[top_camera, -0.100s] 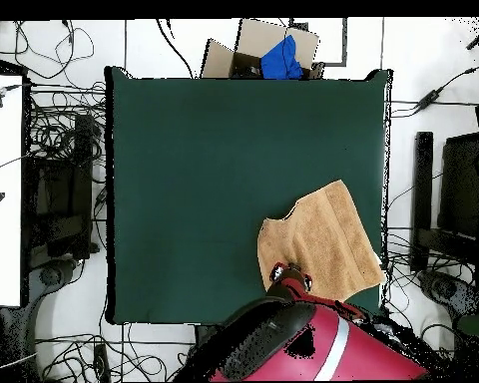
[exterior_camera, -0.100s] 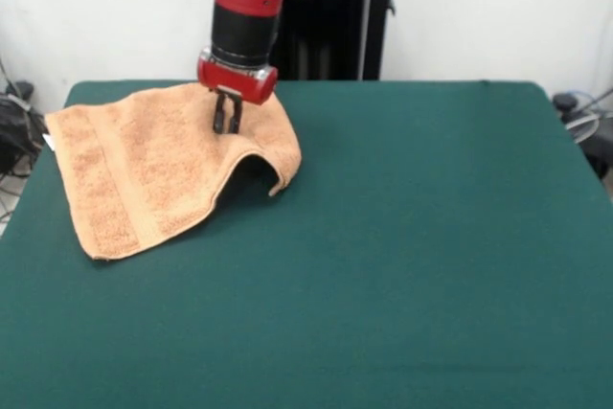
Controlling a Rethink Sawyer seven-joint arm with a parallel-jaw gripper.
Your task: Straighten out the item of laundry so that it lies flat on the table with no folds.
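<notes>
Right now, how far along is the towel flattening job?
Partly done. Most of the towel lies spread on the table, near one corner. In hand: the gripper is down on the towel by its raised edge. Left: that edge humps up and curls under, so it needs pulling flat.

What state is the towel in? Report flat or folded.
Not flat: the towel is mostly spread, but its corner below the hand arches up off the table.
</notes>
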